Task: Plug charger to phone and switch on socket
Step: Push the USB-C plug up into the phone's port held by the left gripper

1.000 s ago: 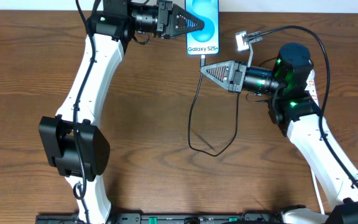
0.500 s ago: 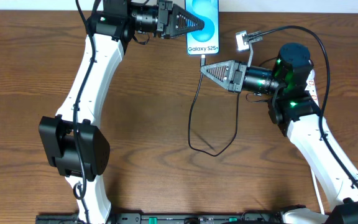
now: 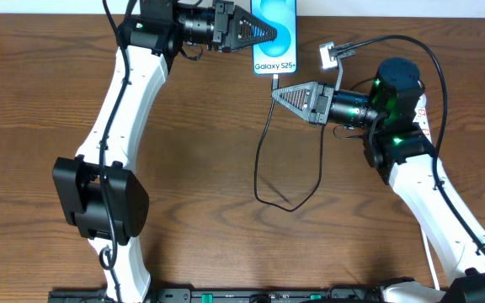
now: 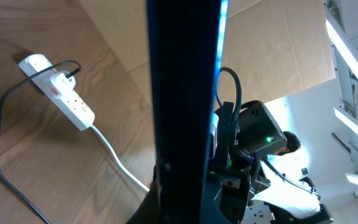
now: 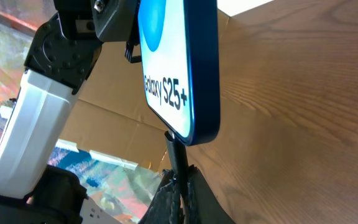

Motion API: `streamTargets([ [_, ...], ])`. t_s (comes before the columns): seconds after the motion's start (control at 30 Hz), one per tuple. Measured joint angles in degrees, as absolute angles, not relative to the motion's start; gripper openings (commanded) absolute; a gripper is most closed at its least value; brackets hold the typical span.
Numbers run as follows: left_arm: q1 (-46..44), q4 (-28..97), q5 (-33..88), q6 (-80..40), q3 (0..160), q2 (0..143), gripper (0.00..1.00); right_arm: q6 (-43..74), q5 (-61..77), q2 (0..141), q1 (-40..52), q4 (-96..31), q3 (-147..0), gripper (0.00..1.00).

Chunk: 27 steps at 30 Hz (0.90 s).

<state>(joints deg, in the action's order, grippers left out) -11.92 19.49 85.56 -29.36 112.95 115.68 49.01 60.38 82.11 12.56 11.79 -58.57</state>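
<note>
The phone (image 3: 274, 34), blue screen reading "Galaxy S25+", is held off the table at the far edge by my left gripper (image 3: 265, 34), shut on its side. In the left wrist view the phone (image 4: 185, 93) is a dark edge-on bar in the jaws (image 4: 185, 190). My right gripper (image 3: 278, 93) is shut on the charger plug (image 5: 178, 152), whose tip meets the phone's bottom edge (image 5: 188, 134). The black cable (image 3: 263, 168) loops down and back up to the white socket (image 3: 327, 55), mostly hidden under the right arm. The socket shows whole in the left wrist view (image 4: 64, 96).
The cable loop (image 3: 289, 202) lies on the brown wooden table (image 3: 192, 168) at mid-table. The socket's white cord (image 4: 120, 162) runs toward the right arm's base. A cardboard wall (image 4: 272, 50) stands along each side of the table.
</note>
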Motion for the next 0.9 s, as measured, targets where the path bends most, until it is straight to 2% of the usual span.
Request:
streamTargets([
  [0.9, -11.92, 19.49, 85.19, -28.47, 112.95, 115.68, 0.07, 49.04, 59.77, 82.11, 12.56, 10.85, -59.00, 0.02],
])
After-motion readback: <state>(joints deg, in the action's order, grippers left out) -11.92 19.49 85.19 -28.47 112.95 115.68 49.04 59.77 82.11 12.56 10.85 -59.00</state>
